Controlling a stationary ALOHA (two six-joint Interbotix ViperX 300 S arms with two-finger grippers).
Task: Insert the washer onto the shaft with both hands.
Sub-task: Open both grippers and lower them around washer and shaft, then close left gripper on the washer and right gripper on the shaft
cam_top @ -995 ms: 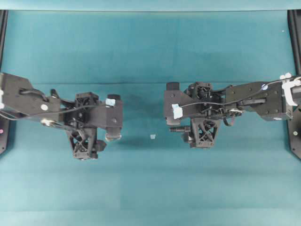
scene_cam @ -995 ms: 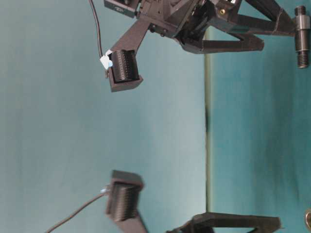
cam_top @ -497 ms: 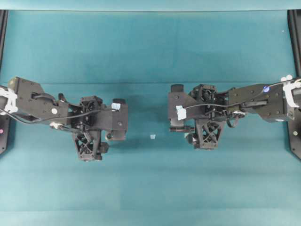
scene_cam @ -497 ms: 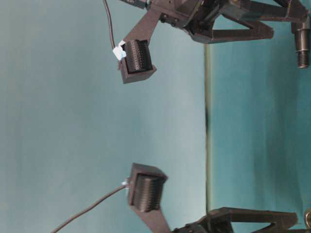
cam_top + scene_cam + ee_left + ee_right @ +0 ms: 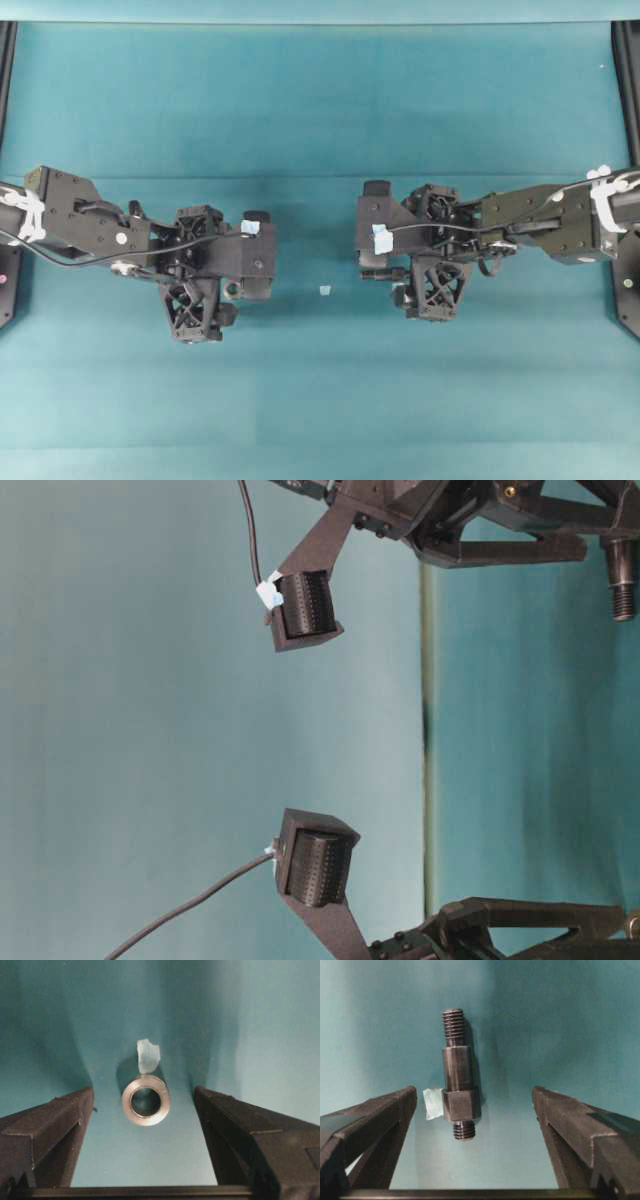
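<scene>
On the teal desk (image 5: 320, 110) the two arms face each other across the middle, each pincer spread wide and gripping nothing.

In the left wrist view the washer (image 5: 146, 1099) lies flat on the desk, its dark hole facing up, between the two black fingers (image 5: 47, 1132) of the left pincer (image 5: 145, 1110) and clear of both. A small pale tape square (image 5: 148, 1055) sits just beyond the ring, touching its far edge.

In the right wrist view the shaft (image 5: 458, 1074) lies on its side on the desk, its long threaded end pointing away from the camera and its thick collar and short threaded stub nearer. It lies between the fingers of the right pincer (image 5: 475, 1102), closer to the finger on the left of that view, touching neither. A pale tape patch (image 5: 433, 1103) lies against the collar.

From overhead, another tape square (image 5: 324, 290) lies on the desk between the two pincers.
</scene>
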